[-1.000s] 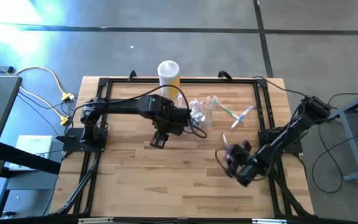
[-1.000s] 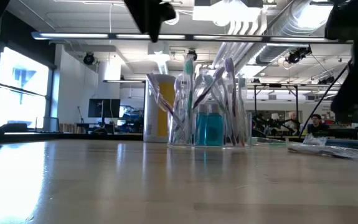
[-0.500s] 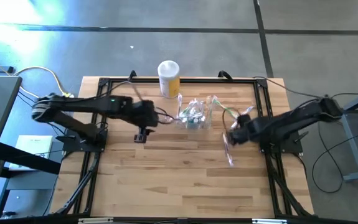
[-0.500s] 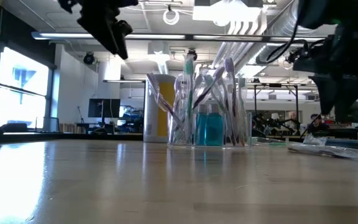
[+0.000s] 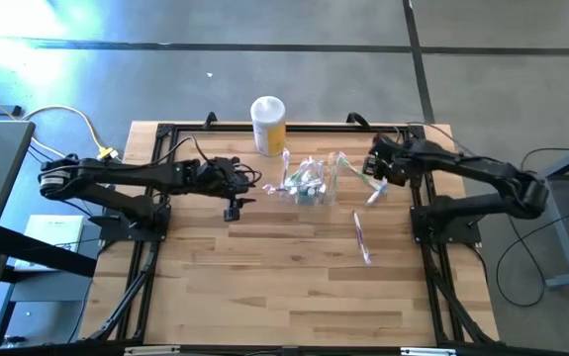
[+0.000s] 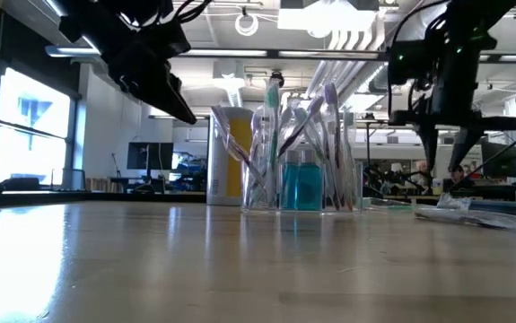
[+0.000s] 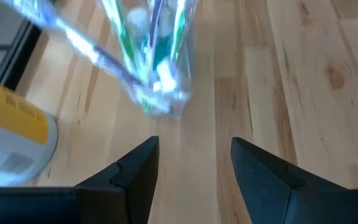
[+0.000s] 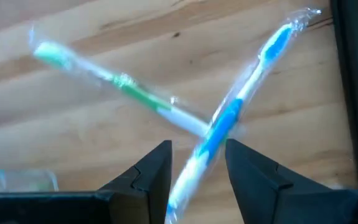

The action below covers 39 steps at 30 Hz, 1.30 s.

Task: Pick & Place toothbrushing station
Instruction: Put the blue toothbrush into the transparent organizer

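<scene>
The left claw (image 5: pixel 233 210) is seen hanging above the bench (image 5: pixel 264 277) with its fingers (image 7: pixel 138 168) parted and nothing held between them. Just ahead of it, the toothbrushing station (image 5: pixel 307 182) is standing upright on the wood, packed with wrapped brushes, apart from the claw. Beyond the station, the yellow canister (image 5: pixel 268 124) is set near the bench's far edge. The right claw (image 5: pixel 375 170) is held over two crossed wrapped toothbrushes, a blue one (image 8: pixel 235 112) over a green one (image 8: pixel 122 84); its fingers (image 8: pixel 150 171) are parted, nothing gripped. Nearer the front, a pink toothbrush (image 5: pixel 361 238) is lying loose.
</scene>
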### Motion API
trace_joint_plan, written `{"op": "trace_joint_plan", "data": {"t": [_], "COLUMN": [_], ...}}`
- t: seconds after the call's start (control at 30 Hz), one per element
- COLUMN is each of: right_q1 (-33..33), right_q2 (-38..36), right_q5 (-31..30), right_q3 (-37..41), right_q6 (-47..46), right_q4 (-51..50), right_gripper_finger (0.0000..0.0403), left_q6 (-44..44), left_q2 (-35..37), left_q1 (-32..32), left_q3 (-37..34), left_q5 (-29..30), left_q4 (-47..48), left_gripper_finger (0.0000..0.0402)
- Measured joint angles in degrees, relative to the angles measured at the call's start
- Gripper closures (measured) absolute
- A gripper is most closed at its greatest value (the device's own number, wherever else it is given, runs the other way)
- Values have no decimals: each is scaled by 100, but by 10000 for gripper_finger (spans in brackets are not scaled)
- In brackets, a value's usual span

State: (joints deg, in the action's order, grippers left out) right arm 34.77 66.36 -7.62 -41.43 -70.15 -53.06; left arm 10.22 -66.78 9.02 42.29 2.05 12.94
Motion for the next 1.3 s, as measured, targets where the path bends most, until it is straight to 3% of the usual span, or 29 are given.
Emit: {"op": "trace_joint_plan", "data": {"t": [0.3,0.5,0.8,1.0,1.1,1.3], "right_q1": [726,955,1068,1048,1048,863], "right_q2": [977,1518,2684,2742,2664,2648], "right_q5": [756,569,546,281,112,-761], "right_q3": [0,0,-80,-76,-40,13], "right_q6": [-80,68,446,895,1268,1836], "right_q4": [-299,430,197,276,327,390], "right_gripper_finger": [261,261,261,264,287,385], "left_q6": [198,635,1050,1248,1246,1204], "left_q2": [-62,-62,-62,-62,-62,-284], "left_q1": [-2,-2,-2,0,0,0], "left_q3": [2,4,6,6,8,13], "left_q5": [-20,-19,-30,-162,-167,-169], "left_q4": [-267,-389,-1036,-1528,-1632,-1691], "left_gripper_finger": [207,207,207,207,207,207]}}
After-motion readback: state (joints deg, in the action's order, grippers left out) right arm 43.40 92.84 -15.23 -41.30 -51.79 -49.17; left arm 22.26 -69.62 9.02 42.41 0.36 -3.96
